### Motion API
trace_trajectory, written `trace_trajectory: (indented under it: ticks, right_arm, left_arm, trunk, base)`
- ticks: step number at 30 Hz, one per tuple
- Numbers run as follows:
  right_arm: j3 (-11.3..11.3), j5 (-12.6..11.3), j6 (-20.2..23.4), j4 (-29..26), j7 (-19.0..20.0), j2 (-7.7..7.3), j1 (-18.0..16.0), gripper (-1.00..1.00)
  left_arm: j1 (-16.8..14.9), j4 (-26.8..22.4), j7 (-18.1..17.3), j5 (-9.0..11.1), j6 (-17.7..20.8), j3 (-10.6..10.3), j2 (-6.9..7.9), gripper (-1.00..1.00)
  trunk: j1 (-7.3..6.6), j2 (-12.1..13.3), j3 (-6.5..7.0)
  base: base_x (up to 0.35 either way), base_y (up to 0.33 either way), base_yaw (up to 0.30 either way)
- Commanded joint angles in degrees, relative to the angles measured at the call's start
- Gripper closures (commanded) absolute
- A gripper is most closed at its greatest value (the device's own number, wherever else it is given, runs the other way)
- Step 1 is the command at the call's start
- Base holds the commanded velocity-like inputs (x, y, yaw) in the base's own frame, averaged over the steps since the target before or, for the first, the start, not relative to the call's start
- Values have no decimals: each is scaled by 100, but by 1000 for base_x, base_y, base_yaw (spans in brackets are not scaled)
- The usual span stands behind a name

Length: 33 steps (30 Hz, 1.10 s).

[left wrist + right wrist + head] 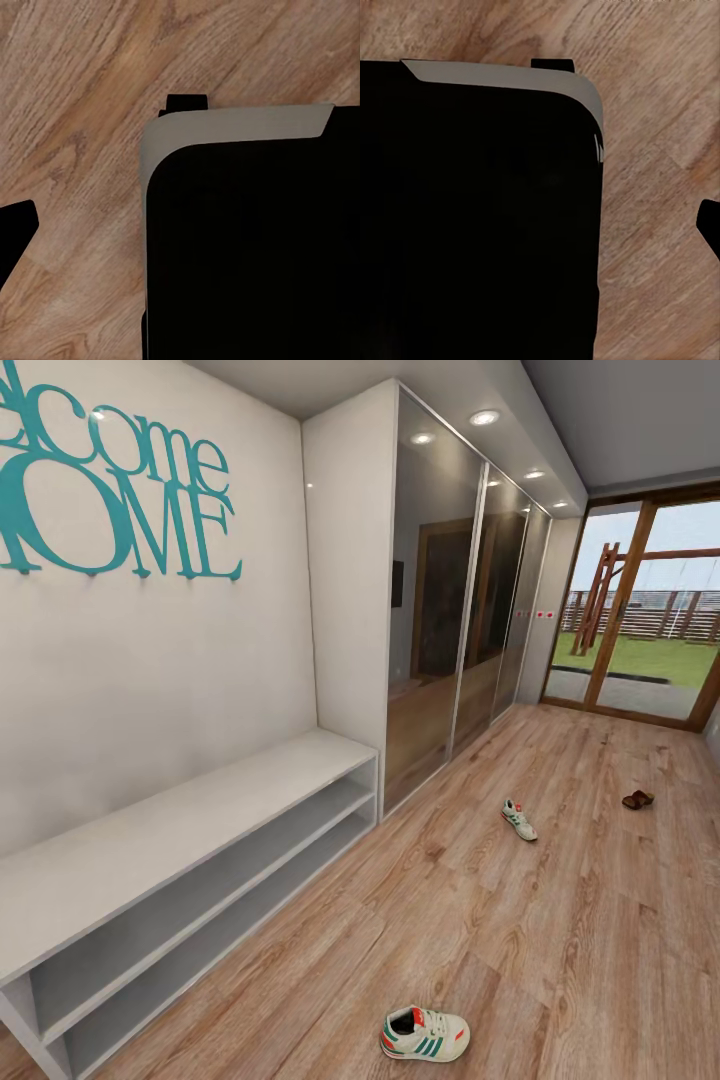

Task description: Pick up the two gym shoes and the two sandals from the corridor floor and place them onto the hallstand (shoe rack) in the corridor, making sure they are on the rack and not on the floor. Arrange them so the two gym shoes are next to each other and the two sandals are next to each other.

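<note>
At the far left of the head view, teal cut-out lettering [115, 490] is mounted on the white wall; "elcome" and "OME" can be read, the first letters being cut by the frame edge. Below it the hallstand [170, 830], a long pale grey bench with a flat top and two open shelf tiers, is set against that wall, its far end meeting a wardrobe with mirrored sliding doors [455, 610].

On the corridor floor [560, 940], warm brown planks, one gym shoe [424, 1033] is seen close to the camera, just off the near end of the bench; it is cream-white with green side stripes and an orange-red patch, and no brand writing can be made out on it. The second gym shoe [519, 819] is placed well apart from the first, further down the corridor near the mirrored doors. Further right, one dark brown sandal [637, 799] is seen near the glazed garden door [640, 610].

In the left wrist view a black body with a pale grey edge [240, 124] is seen over the planks; in the right wrist view a like black body [502, 75] is seen. Whether either end effector is spread or pressed together cannot be told.
</note>
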Motion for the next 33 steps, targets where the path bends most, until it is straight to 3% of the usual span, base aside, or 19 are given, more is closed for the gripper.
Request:
trace_trajectory:
  ticks: [1,18,33]
  right_arm:
    - [4,0,-12,2,0,0,-3,-100]
    - [-6,-6,-54,-19,-6,-19,-15,-100]
    - [-53,-47,-612,-254,-15,-52,-21,-100]
  left_arm:
    - [-3,0,-4,-1,-3,3,0,-100]
    - [-5,-10,-9,-8,-177,-21,2,-100]
    - [-39,-519,0,-8,-319,-20,28,-100]
  trunk:
    - [0,-3,-6]
    - [0,-3,-6]
    - [0,-3,-6]
  base:
    - [0,0,0]
    - [0,0,0]
    - [0,0,0]
